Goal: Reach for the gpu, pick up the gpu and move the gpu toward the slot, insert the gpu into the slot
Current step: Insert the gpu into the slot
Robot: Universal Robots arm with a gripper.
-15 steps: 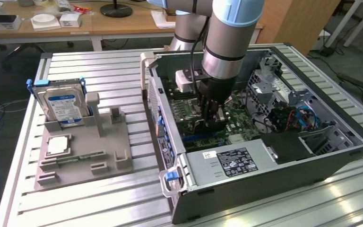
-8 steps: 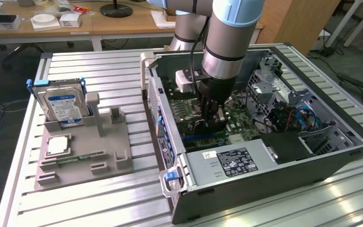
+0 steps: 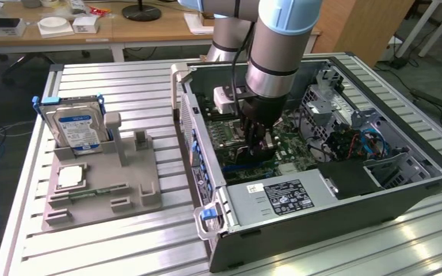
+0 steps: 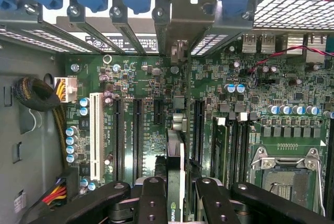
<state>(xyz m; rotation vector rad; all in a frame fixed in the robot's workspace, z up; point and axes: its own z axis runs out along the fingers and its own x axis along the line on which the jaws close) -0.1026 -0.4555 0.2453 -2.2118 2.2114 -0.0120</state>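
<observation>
Black gripper (image 4: 176,195) fingers pinch the gpu (image 4: 176,156) on edge, its long side lined up over the motherboard (image 4: 141,83) slot (image 4: 198,130).

Exterior looks down obliquely; wrist close over motherboard (image 4: 156,130) (shared).

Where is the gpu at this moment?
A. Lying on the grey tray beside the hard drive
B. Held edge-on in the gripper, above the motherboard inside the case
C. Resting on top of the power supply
B: the gripper clamps the gpu edge-on over the motherboard inside the case.
</observation>
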